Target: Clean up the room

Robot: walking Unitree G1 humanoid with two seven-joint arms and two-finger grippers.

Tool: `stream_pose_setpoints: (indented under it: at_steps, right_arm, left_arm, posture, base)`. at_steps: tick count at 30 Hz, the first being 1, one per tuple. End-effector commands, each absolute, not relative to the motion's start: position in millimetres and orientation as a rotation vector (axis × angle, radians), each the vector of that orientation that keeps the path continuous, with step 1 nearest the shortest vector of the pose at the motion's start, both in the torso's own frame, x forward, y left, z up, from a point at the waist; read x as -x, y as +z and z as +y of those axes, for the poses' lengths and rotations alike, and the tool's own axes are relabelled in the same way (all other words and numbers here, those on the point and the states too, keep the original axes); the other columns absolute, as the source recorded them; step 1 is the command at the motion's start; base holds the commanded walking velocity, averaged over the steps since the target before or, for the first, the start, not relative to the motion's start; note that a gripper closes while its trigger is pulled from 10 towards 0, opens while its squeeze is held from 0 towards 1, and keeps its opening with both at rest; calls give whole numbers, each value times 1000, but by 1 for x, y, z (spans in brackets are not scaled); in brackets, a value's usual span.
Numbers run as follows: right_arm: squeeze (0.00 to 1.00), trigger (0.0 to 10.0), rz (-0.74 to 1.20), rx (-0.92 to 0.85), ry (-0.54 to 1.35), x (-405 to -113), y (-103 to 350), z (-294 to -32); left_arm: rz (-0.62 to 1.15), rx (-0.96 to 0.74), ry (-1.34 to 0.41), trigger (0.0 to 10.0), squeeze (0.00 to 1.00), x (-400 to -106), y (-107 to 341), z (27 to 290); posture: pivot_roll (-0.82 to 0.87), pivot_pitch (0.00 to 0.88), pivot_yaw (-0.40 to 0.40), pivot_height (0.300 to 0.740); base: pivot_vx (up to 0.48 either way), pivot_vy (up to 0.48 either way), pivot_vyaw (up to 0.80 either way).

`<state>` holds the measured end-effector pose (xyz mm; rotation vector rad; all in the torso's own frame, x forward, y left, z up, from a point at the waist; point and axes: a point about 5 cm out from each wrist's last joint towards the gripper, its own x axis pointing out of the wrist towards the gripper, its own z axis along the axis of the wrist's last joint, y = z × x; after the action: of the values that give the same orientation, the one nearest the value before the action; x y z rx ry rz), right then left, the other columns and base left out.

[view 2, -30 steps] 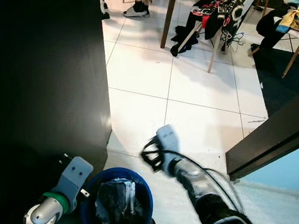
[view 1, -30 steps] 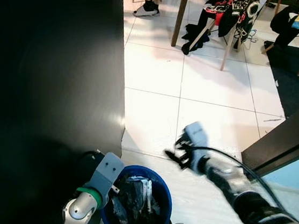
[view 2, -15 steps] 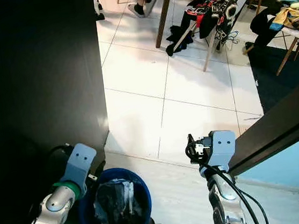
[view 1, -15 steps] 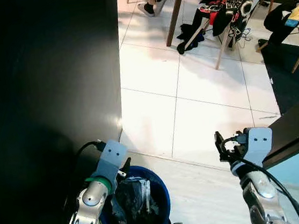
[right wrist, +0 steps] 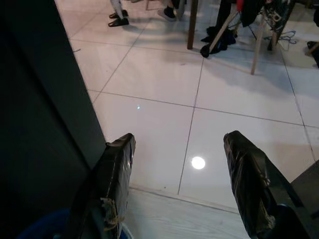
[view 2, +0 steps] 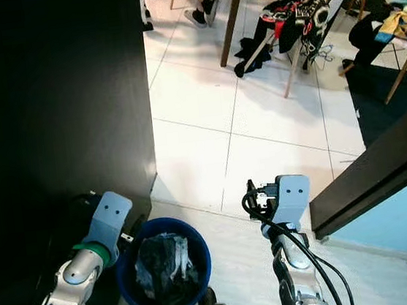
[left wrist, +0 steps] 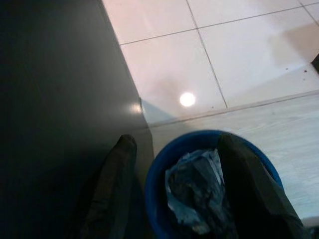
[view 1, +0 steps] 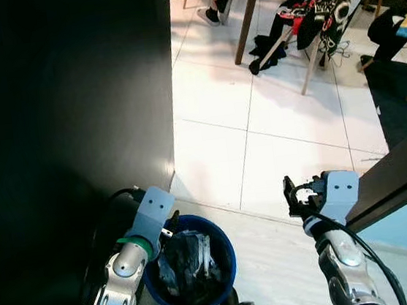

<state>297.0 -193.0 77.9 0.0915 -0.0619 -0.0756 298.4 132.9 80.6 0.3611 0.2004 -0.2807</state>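
Below the head cams: blue bin [view 1: 190,268] w/ crumpled dark bag sits at robot's feet, beside black wall [view 1: 61,124].

L wrist: left tool [left wrist: 192,199] fingers spread across rim; plastic prob stiff, light — grip rim.

R wrist: right tool [right wrist: 182,189] open, empty, over white floor [right wrist: 164,79]. Room ahead; chairs [view 2: 300,31] farther off.

Blue round trash bin [view 1: 226,256] stands upright on the pale wood-look floor at the near left, just beside the dark wall and near the edge of the white tiles. It holds crumpled black plastic trash [view 1: 188,257] with pale streaks, piled to about rim level. At the far right, dark and patterned clothes [view 1: 318,13] hang over a chair.
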Motion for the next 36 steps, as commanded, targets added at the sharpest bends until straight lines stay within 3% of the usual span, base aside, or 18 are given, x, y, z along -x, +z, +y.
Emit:
stream_pose_setpoints:
  at_steps: [1,23,36]
  right_arm:
    - [0,10000,-34,-84,-101,-293,72,-199]
    - [0,10000,-14,-81,-117,-292,69,-199]
    - [0,10000,15,-89,-126,-292,65,-200]
  left_arm:
    - [221,-356,-294,10000,0,-294,73,130]
    - [212,-357,-297,10000,0,-297,75,129]
    - [326,-324,-271,10000,0,-303,65,134]
  posture:
    - [-43,159,-42,740]
    - [-46,153,-36,740]
    - [-49,154,-35,740]
  base:
    - [-337,0,0]
    - [-325,0,0]
    - [0,0,-779]
